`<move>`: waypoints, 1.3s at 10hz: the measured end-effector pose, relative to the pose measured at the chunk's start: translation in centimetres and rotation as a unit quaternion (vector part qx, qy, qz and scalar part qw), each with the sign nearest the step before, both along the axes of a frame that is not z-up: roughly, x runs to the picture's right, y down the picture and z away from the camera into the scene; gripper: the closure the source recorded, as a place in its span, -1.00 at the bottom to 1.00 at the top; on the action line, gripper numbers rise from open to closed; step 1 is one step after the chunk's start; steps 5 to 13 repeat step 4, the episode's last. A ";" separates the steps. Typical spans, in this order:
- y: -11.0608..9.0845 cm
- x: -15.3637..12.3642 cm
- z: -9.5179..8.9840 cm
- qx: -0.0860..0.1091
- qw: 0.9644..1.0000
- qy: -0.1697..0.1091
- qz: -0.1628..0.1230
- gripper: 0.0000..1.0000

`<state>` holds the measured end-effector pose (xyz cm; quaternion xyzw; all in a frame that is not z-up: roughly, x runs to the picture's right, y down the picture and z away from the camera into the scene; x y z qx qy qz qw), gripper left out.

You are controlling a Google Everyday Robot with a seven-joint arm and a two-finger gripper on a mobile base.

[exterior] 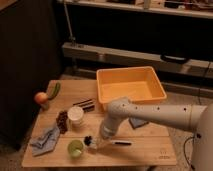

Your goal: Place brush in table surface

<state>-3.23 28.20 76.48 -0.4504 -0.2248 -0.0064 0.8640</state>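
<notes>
Lab-like room — claw over low table.

Warm, dim overhead light fell mainly on the worktop and the orange tub, while the background stayed nearly black. The gripper sat low over the worktop, casting a soft shadow beneath the arm. The whole view was soft and grainy, with fine detail blurred.

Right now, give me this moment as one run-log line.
claw: low over brush, near front edge | brush: lying on table surface | neighbour: green cup to its left
</notes>
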 end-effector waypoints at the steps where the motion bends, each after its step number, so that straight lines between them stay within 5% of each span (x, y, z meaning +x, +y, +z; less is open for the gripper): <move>1: -0.1 0.0 -0.1 -0.003 1.000 -0.003 0.002 -0.60; 4: -0.4 0.1 -0.5 -0.038 0.999 -0.025 0.017 -0.60; 13: -0.4 0.1 -0.5 -0.038 0.999 -0.025 0.017 -0.60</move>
